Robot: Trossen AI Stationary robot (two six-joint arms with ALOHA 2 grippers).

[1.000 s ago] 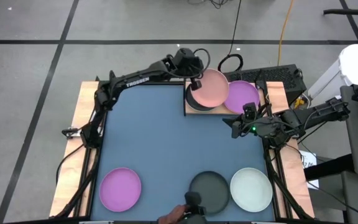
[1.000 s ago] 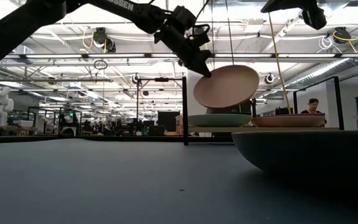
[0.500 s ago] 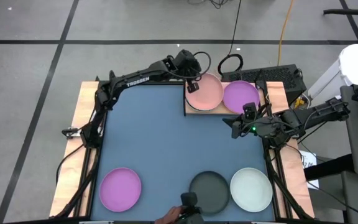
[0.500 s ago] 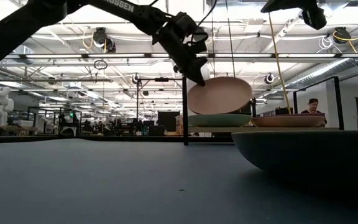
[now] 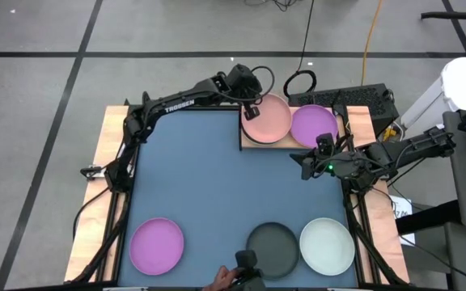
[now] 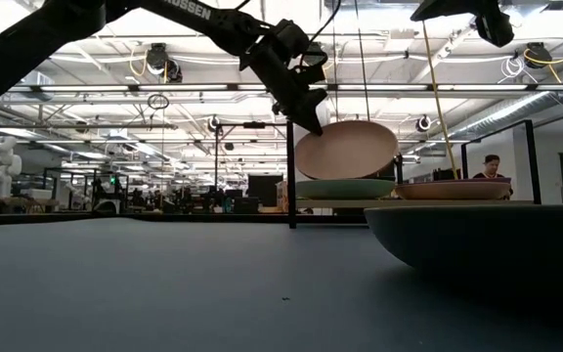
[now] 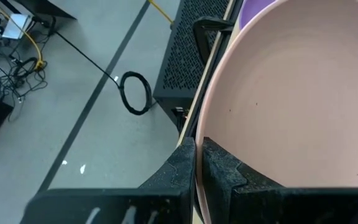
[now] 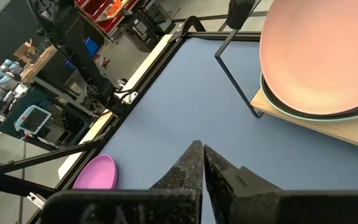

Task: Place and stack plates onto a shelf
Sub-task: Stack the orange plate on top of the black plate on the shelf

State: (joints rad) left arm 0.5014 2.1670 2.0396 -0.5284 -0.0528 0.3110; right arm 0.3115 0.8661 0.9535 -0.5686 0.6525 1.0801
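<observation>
The big dark-blue mat [image 5: 217, 186] carries 3 plates along its near edge: a purple plate [image 5: 157, 245], a black plate [image 5: 273, 249] and a pale mint plate [image 5: 327, 245], all well apart from the shelf [image 5: 253, 143] at the far edge. The left arm [image 5: 176, 103] reaches across to that shelf, and here is the change: 1 second ago its pink plate [image 5: 267, 118] hung high and steeply tilted, half a second ago it had dropped and flattened, and now it sits in the same lowered pose, just above the greenish plate [image 6: 345, 188] already on the shelf beside the black rail [image 6: 290, 171]. A second purple plate [image 5: 314, 126] lies on the shelf just beside it. The left gripper [image 7: 197, 163] pinches the pink plate's rim, fingers nearly together with only the rim between them. By my judgement the descent has paused at the point of release, so the stack is one let-go away from growing. The right gripper [image 8: 199, 163] hovers over the mat near the shelf's right end, fingers pressed together on nothing. Writing: white "TROSSEN" lettering runs along the left arm's link in the high view; nothing else is readable.
</observation>
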